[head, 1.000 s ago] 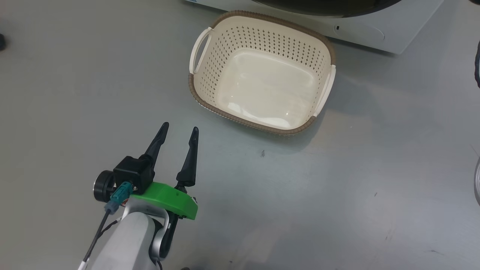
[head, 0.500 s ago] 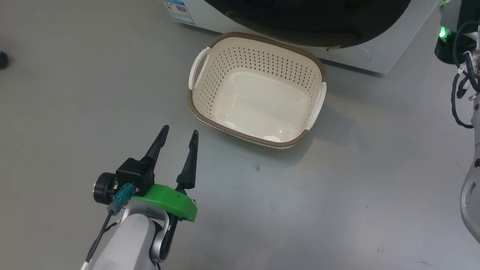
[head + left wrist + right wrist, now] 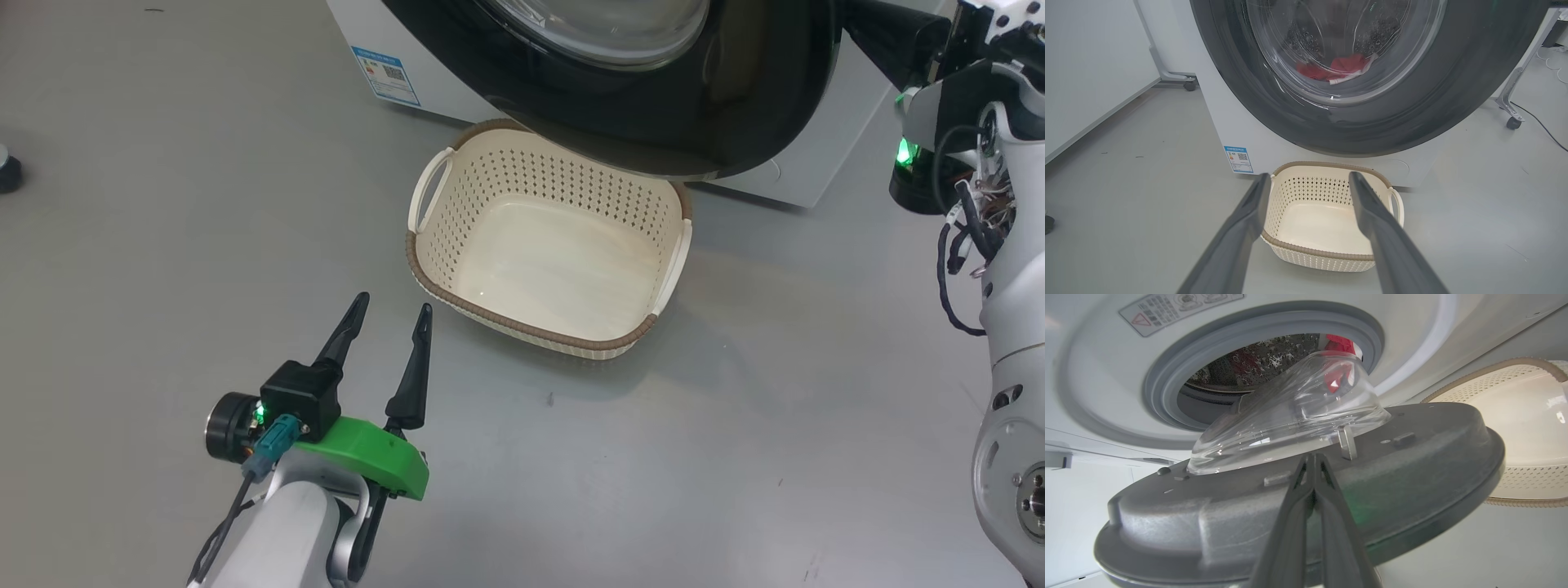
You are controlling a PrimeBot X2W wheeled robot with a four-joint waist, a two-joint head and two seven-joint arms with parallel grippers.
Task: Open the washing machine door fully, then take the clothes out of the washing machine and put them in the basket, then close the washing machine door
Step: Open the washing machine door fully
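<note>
The washing machine (image 3: 441, 94) stands at the top of the head view. Its black-rimmed door (image 3: 694, 122) is ajar and hangs over the far edge of the cream basket (image 3: 522, 327) on the floor. Red clothes (image 3: 1339, 67) lie in the drum behind the door glass. My left gripper (image 3: 392, 304) is open and holds nothing, low and left of the basket. In the right wrist view my right gripper (image 3: 1312, 456) is shut, its tips against the grey inner face of the door (image 3: 1372, 477) below the glass bowl; the drum's clothes (image 3: 1337, 343) show beyond.
My right arm (image 3: 1004, 327) rises along the right edge of the head view. A small dark object (image 3: 8, 171) sits on the grey floor far left. Wheeled frame legs (image 3: 1513, 120) stand on both sides of the machine, and a white panel (image 3: 1086, 61) lines the left.
The head camera has tilted up, bringing the door, the machine's front and my right arm into the picture. My left gripper stays open but has risen a little.
</note>
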